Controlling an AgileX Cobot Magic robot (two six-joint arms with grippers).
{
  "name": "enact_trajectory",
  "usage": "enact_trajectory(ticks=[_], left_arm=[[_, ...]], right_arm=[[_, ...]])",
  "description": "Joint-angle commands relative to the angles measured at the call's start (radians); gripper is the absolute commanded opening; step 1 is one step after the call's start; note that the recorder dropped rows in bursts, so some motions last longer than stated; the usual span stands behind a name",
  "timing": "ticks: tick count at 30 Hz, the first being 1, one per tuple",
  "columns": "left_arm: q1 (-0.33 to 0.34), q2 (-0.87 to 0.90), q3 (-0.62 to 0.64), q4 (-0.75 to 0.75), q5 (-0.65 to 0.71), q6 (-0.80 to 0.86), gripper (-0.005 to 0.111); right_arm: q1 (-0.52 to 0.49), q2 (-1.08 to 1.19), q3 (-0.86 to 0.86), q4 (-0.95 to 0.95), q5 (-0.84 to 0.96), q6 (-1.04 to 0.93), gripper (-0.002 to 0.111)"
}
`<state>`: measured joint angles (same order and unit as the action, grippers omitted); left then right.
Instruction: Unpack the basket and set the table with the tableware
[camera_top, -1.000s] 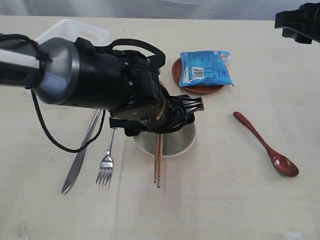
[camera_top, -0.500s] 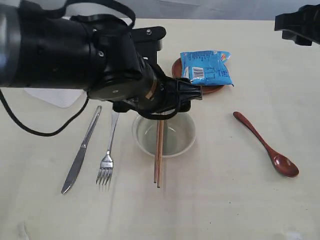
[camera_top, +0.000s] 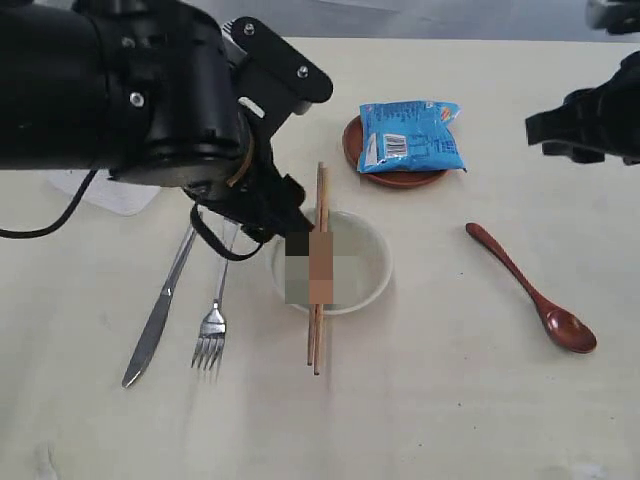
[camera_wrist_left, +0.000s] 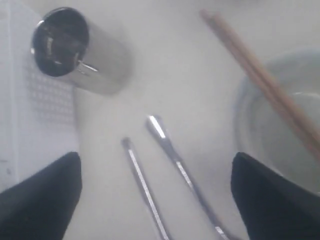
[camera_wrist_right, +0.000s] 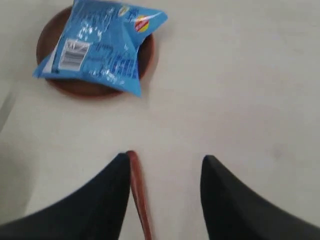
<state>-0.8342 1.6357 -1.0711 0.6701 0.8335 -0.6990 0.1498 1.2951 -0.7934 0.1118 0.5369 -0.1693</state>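
My left gripper (camera_wrist_left: 155, 200) is spread wide but not fully, with nothing between its fingers (camera_wrist_left: 40, 200). It hangs over the table (camera_top: 450, 420), just left of the bowl (camera_top: 355, 262). Below its gap lie the handle ends of the fork (camera_top: 213, 325) and the knife (camera_top: 158, 315). They lie side by side without touching, both left of the bowl, and the fork is the closer of the two.

The chopsticks (camera_top: 315, 345) rest across the bowl, a little left of its middle. One end pokes out past its near edge and the other past its far edge, so that side of the bowl is tight. The cup (camera_wrist_left: 75, 50) is farther left of the bowl and behind it, close to the wall of the basket (camera_wrist_left: 35, 110). I cannot tell whether they touch.

My right gripper (camera_wrist_right: 165, 200) has its fingers parted and pinches nothing. It hovers to the right of the bowl and beyond it.

The spoon (camera_top: 530, 292) lies right of the bowl and well apart from it, with a broad strip of bare table between them. Its handle tip shows low between my right fingers, near one of them. The saucer (camera_top: 400, 180) sits beyond the bowl, near its far rim. The packet (camera_top: 412, 135) lies on the saucer and overhangs its edge. On the near side of the bowl, bare table runs out to the edge of the view.
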Motion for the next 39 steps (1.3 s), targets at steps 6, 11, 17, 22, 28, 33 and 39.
enact_trajectory(ticks=[6,11,17,22,28,33,39], left_arm=[[-0.001,-0.009,0.099,0.344,0.01,-0.291,0.006],[0.037,-0.098,0.161,0.422,-0.098,-0.353,0.0],[0.327,-0.33,0.357,0.106,-0.661,-0.052,0.0],[0.383,-0.398,0.412,0.106,-0.729,-0.052,0.0],[0.383,-0.398,0.412,0.106,-0.731,-0.052,0.0],[0.383,-0.398,0.412,0.106,-0.731,-0.052,0.0],[0.383,-0.398,0.412,0.101,-0.731,-0.052,0.0]], right_arm=[[0.062,0.105,0.013,-0.011,0.079,-0.055,0.044],[0.062,0.175,0.013,-0.026,0.101,-0.11,0.044],[0.062,0.317,0.013,-0.03,0.071,-0.17,0.044],[0.062,0.392,0.013,-0.03,0.041,-0.17,0.043],[0.062,0.439,0.013,-0.024,0.037,-0.17,0.024],[0.062,0.438,0.013,-0.021,0.027,-0.168,0.024],[0.062,0.456,0.013,-0.005,0.01,-0.163,0.024]])
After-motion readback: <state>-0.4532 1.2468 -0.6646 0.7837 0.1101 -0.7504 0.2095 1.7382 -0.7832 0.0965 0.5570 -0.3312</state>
